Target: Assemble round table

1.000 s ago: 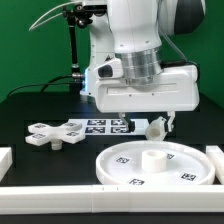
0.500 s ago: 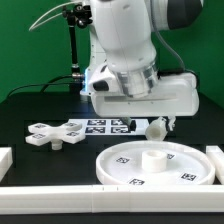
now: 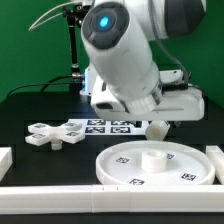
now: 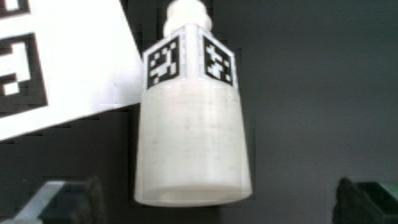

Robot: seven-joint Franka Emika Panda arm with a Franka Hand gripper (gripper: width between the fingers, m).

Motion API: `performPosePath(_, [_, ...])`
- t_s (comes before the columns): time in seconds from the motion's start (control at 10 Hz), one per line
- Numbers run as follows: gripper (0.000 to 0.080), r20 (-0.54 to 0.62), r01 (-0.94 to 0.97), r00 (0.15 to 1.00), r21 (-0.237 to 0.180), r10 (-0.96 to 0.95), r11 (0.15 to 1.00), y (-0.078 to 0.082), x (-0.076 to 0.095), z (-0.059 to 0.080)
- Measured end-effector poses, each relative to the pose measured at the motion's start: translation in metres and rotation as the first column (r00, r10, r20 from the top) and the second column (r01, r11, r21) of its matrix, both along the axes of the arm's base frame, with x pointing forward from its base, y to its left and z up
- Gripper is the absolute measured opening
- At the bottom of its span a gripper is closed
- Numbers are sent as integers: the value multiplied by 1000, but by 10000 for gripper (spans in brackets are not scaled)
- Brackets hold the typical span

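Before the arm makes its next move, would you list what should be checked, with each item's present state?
1. Gripper open: ok, the jaws stand wide apart in the wrist view.
2. Leg centred between the jaws: ok, it lies midway and touches neither.
3. Gripper low enough to close on the leg: cannot tell, neither view shows the height.
4. Leg free of the marker board: cannot tell, their edges meet in the wrist view.
5. Round disc ready to take the leg: ok, it lies flat with its hub facing up.
6. Cross base out of the way: ok, it lies far off at the exterior view's left.
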State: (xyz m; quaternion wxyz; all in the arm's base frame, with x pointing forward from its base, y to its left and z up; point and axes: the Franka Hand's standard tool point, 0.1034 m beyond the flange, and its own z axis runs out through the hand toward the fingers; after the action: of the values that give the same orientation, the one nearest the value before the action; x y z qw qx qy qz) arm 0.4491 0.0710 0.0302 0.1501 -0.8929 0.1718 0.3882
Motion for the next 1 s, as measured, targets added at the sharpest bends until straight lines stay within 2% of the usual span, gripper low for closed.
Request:
performPosePath(0.2, [649, -153, -13, 988, 55, 22, 998, 0, -11, -6])
performPosePath(0.4, [649, -240, -20, 970, 88, 41, 996, 2, -17, -14])
performPosePath(0.9, [649, -238, -21, 970, 88, 41, 996, 3, -20, -24])
performPosePath(1.0, [526, -237, -20, 971, 87, 40, 996, 2, -20, -25])
